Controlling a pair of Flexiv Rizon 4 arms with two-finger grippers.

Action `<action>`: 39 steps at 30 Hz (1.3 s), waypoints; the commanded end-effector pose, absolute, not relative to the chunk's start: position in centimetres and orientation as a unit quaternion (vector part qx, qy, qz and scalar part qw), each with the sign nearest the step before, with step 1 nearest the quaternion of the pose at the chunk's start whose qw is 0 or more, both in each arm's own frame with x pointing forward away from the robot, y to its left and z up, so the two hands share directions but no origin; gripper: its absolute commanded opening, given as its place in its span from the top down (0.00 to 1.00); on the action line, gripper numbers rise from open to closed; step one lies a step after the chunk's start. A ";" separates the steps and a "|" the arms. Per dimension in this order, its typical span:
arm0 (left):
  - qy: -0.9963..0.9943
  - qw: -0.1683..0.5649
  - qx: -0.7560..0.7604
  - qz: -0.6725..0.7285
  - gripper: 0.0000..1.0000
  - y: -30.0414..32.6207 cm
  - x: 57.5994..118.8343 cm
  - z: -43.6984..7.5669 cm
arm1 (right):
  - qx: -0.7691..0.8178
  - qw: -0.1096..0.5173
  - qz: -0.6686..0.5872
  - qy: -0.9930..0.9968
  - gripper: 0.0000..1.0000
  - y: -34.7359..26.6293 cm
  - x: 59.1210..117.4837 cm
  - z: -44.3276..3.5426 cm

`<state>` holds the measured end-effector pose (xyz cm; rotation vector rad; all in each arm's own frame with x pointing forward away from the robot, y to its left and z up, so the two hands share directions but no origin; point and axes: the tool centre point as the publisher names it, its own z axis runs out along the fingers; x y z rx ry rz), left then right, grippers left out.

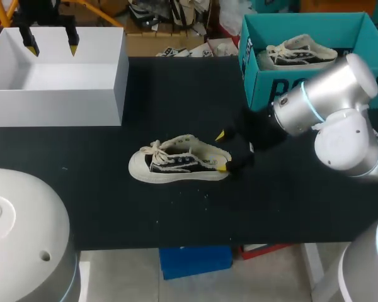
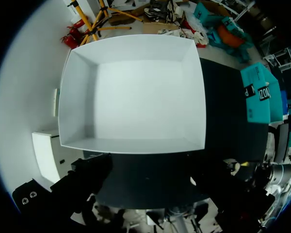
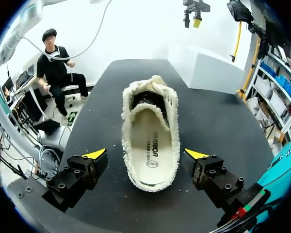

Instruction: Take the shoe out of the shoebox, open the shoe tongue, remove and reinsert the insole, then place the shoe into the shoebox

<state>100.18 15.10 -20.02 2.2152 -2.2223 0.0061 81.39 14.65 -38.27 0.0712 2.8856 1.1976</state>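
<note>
Right claw (image 3: 145, 154) straddles shoe (image 3: 150, 141) — toe visible.

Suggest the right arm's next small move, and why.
Probably ease the right end effector forward and close on the heel of the cream-and-black canvas lace-up shoe: its open fingers flank the heel, not touching, and the insole is still inside.

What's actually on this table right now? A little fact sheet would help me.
shoe: upright on the table, outside both boxes
insole: inside the shoe
right gripper: open, one finger on each side of the heel, not touching
left gripper: open, above the white box
teal shoebox: holds a second shoe
</note>
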 end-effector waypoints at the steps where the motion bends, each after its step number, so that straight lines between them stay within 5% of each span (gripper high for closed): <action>1: -0.708 0.001 0.707 0.000 0.00 15.0 100.1 -20.0 | 0.025 0.008 0.395 0.918 0.00 14.8 81.6 -39.8; 39: -0.708 0.001 0.707 0.000 0.00 15.0 100.1 -20.0 | 0.035 -0.006 0.448 0.893 0.00 16.4 82.1 -44.0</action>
